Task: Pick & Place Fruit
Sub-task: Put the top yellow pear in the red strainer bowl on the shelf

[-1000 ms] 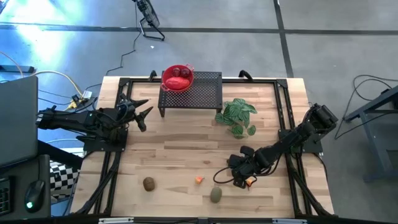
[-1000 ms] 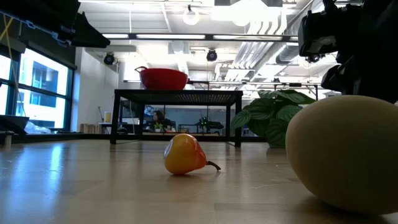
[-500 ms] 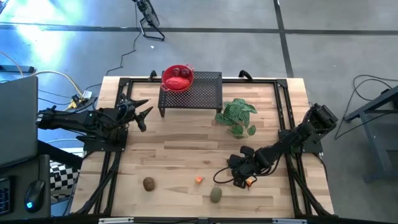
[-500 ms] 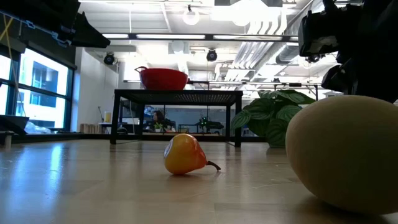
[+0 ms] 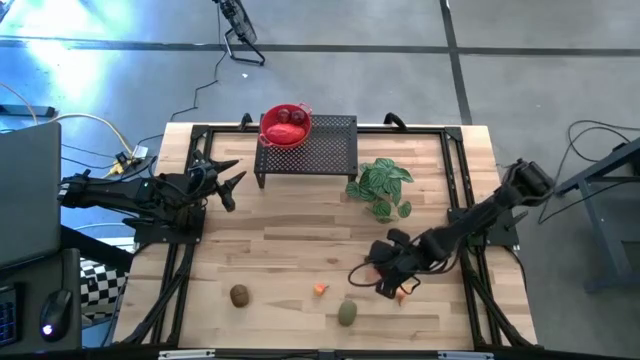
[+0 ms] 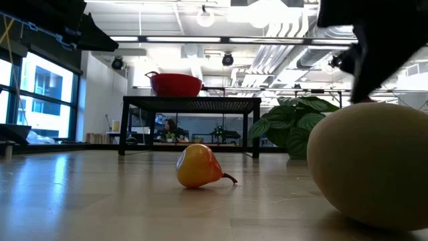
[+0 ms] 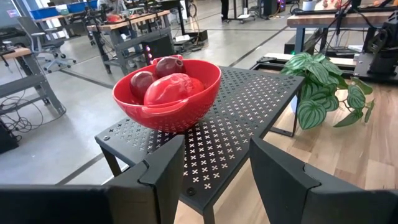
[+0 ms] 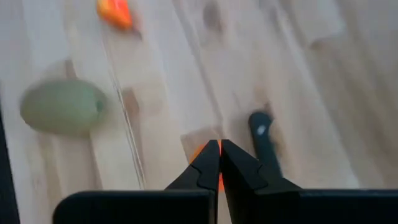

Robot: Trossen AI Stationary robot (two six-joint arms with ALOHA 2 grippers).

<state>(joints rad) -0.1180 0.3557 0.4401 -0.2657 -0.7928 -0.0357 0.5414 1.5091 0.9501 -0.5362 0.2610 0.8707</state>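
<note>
My right gripper (image 5: 399, 291) hovers low over the table's near right part, shut, with a tiny orange fruit (image 8: 199, 151) at its fingertips. A second tiny orange fruit (image 5: 320, 288), the olive-green oval (image 5: 347, 313) and the brown oval (image 5: 239, 295) lie on the bare wood near the front edge. The red bowl (image 5: 286, 125) stands on a black perforated rack (image 5: 325, 148) and holds the red oblong (image 7: 169, 90) and two dark-red round fruits (image 7: 142, 81). My left gripper (image 5: 232, 180) waits open at the table's left, facing the rack. My right gripper has the tiny orange fruit (image 8: 219, 181) at the very tips of its shut fingers (image 8: 208, 163), coming from above and pointing down. The fingers cover most of the piece, so only orange slivers show beside and between them. Whether it is clear of the table cannot be told.
A black knife handle (image 8: 263, 138) lies on the wood just beside my right fingertips. The green leafy plant (image 5: 383, 186) stands right of the rack. Black frame rails run along both table sides. Bare wood lies between the rack and the front fruits.
My right gripper has risen a little, with hardly any level shift; in the low view its dark bulk has moved up and out of the corner. The fruits on the table and my left arm have stayed put.
</note>
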